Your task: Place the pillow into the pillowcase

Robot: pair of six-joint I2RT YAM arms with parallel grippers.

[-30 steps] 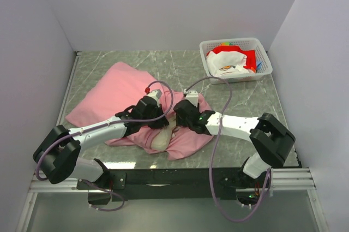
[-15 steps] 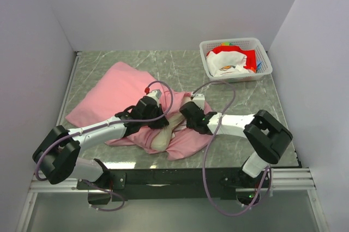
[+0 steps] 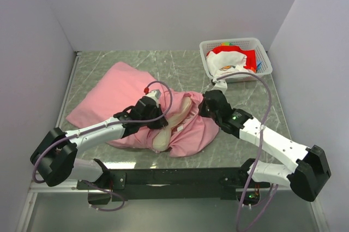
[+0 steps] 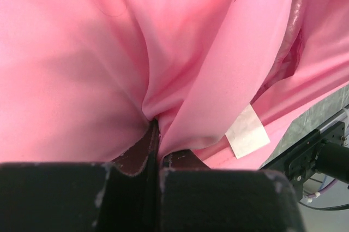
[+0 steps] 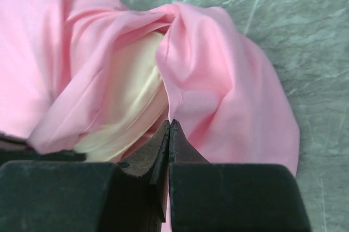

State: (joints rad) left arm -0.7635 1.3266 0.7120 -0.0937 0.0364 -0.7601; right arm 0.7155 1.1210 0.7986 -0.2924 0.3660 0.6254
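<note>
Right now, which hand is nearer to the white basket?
Right. The right hand grips the pillowcase on the near side of the basket, apart from it; the left hand grips it further left, nearer the bases.

Bare marble table (image 3: 174, 64) is lying open along the far wall and between the pillowcase (image 3: 117, 93) and the white basket (image 3: 232, 41), while the left arm (image 3: 98, 130) and right arm (image 3: 267, 139) are blocking the near middle.
</note>
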